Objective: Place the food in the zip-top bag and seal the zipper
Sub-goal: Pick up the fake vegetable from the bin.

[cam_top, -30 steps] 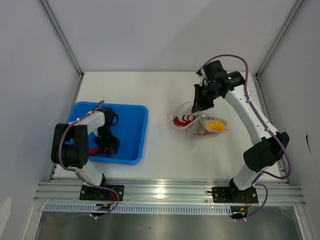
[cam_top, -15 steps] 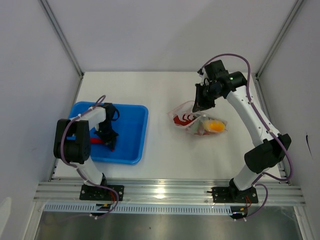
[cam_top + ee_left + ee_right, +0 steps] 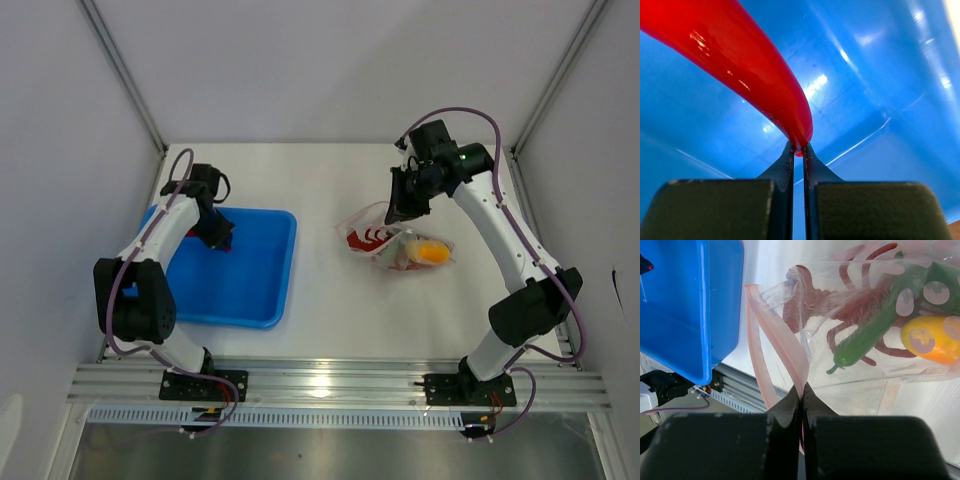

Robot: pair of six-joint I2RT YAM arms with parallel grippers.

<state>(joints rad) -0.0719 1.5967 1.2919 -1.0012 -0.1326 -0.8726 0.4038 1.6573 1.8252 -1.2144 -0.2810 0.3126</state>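
My left gripper point(image 3: 222, 240) is shut on the tip of a slim red chili pepper point(image 3: 747, 65) and holds it over the far part of the blue tray point(image 3: 250, 290). The clear zip-top bag point(image 3: 395, 243) lies on the table right of centre. It holds a red, many-legged thing like a squid or crayfish, a dark green pepper point(image 3: 875, 332) and the yellow-orange fruit point(image 3: 930, 337). My right gripper point(image 3: 398, 212) is shut on the pale pink zipper strip point(image 3: 785, 352) at the bag's mouth and holds it open; the grip shows in the right wrist view point(image 3: 801, 387).
The blue tray's wall point(image 3: 700, 310) also shows in the right wrist view, left of the bag. White walls with metal posts point(image 3: 125, 75) enclose the table on three sides. A metal rail point(image 3: 330, 385) runs along the near edge.
My left gripper has lifted from the near-left part of the tray and moved to its far side with the red chili. My right gripper and the bag have stayed still.
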